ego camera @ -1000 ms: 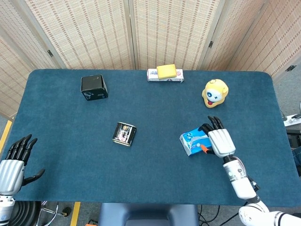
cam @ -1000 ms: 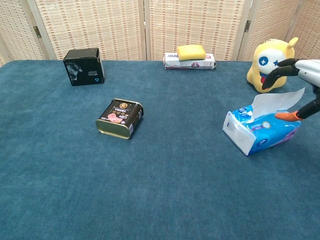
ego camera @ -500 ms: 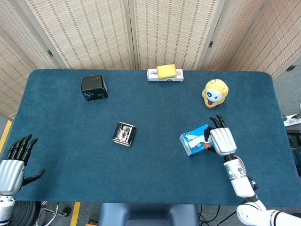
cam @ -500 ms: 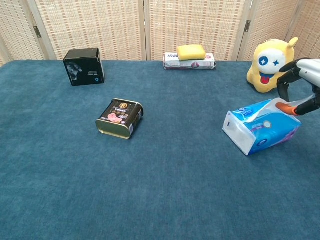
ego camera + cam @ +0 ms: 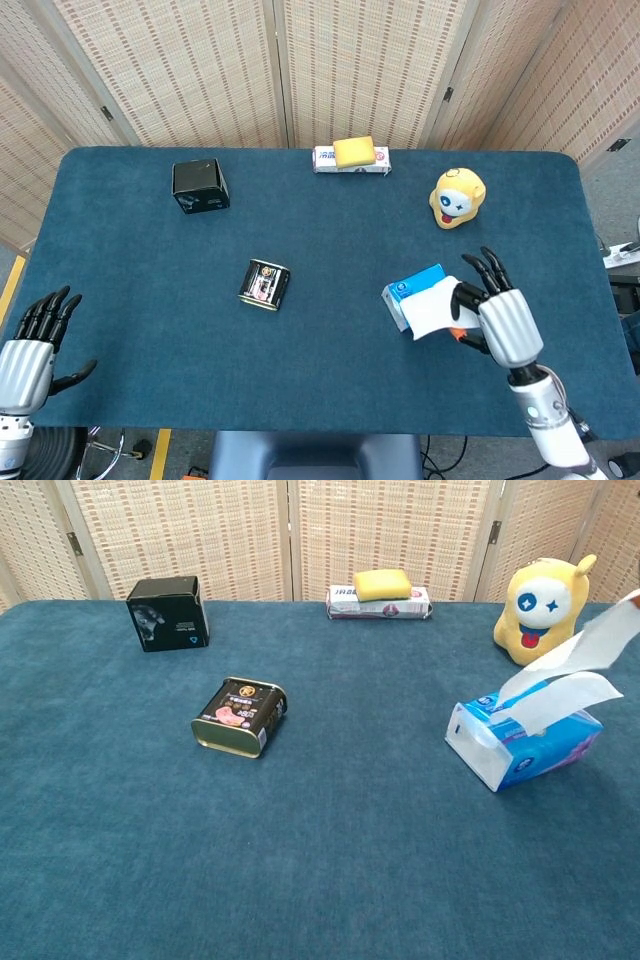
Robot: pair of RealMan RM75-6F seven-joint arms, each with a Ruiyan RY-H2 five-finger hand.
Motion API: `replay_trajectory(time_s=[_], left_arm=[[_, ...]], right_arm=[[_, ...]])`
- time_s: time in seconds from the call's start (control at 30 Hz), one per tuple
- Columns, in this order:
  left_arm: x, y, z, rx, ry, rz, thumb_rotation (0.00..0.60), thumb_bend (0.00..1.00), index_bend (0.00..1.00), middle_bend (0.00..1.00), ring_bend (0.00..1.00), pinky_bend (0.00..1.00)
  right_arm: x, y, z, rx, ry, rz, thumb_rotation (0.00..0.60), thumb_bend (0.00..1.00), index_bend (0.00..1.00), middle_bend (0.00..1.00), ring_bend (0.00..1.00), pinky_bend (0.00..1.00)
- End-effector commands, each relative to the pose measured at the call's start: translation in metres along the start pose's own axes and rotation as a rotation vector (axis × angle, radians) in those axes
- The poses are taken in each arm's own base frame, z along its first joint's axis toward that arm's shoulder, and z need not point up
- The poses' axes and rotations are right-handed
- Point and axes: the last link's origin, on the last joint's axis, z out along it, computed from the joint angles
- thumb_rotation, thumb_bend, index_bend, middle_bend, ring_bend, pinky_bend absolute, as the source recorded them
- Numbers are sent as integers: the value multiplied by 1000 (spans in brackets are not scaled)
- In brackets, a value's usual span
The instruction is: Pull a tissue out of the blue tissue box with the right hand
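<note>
The blue tissue box (image 5: 403, 293) (image 5: 520, 744) lies on the table at the right, its slot facing up. A white tissue (image 5: 585, 650) (image 5: 434, 309) stretches up and to the right out of its slot. My right hand (image 5: 505, 322) holds the tissue's far end between thumb and fingers, raised above and to the right of the box; the chest view does not show it. My left hand (image 5: 28, 350) hangs at the table's near left edge, fingers spread, holding nothing.
A dark tin (image 5: 264, 284) lies mid-table. A black box (image 5: 199, 185) stands at the back left. A yellow sponge on a white packet (image 5: 352, 155) sits at the back centre. A yellow plush toy (image 5: 456, 197) stands behind the tissue box.
My right hand has lifted up and to the right from the box, drawing the tissue out long. It has left the chest view. The left hand has stayed put.
</note>
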Motion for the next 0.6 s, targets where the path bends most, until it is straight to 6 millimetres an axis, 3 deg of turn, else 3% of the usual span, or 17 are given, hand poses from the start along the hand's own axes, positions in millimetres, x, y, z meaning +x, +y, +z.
replay_trajectory(time_s=[0.03, 0.3, 0.5, 0.6], left_arm=[[0, 1, 0, -1, 1, 2, 600, 222, 0, 0, 0, 135], [0, 2, -2, -5, 1, 4, 600, 221, 0, 0, 0, 135], [-1, 3, -2, -9, -2, 5, 600, 221, 0, 0, 0, 135], [-1, 3, -2, -9, 0, 5, 600, 221, 0, 0, 0, 135]], right_arm=[[15, -5, -52, 91, 24, 19, 600, 486, 698, 555, 132, 0], [-13, 1, -86, 97, -87, -39, 600, 480, 699, 546, 132, 0], [-36, 15, -87, 48, -180, -68, 600, 476, 699, 529, 132, 0], [-37, 16, -87, 40, -191, -84, 600, 447, 631, 433, 106, 0]])
